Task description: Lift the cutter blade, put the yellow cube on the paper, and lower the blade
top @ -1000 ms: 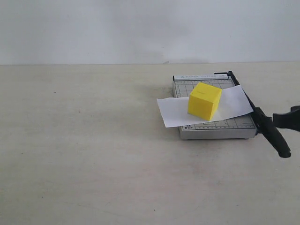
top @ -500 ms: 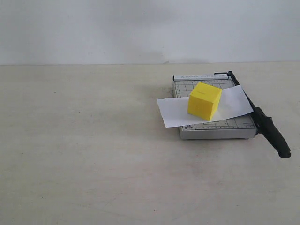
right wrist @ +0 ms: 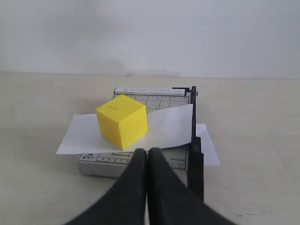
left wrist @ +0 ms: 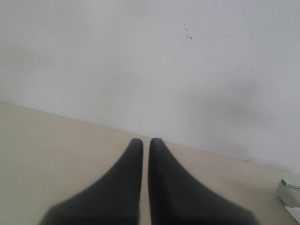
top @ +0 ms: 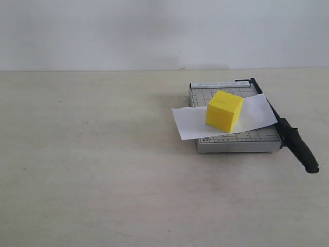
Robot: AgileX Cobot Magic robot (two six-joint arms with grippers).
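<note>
A smooth matte yellow cube (top: 224,110) sits on a thin white paper (top: 191,123) laid across a grey gridded board (top: 237,140), right of centre in the exterior view. The slim black blade (top: 298,146) lies flat along the board's right edge, its thick handle jutting toward the lower right. The beige table (top: 92,154) leaves broad room on the left. The left gripper (left wrist: 146,144) and right gripper (right wrist: 148,153) are clenched, grasping nothing.

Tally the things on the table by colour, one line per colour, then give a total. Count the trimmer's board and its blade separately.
Yellow: 1, the yellow cube
White: 2, the paper and a cut-off piece
Grey: 1, the trimmer board
Black: 1, the cutter blade
Total: 5
</note>
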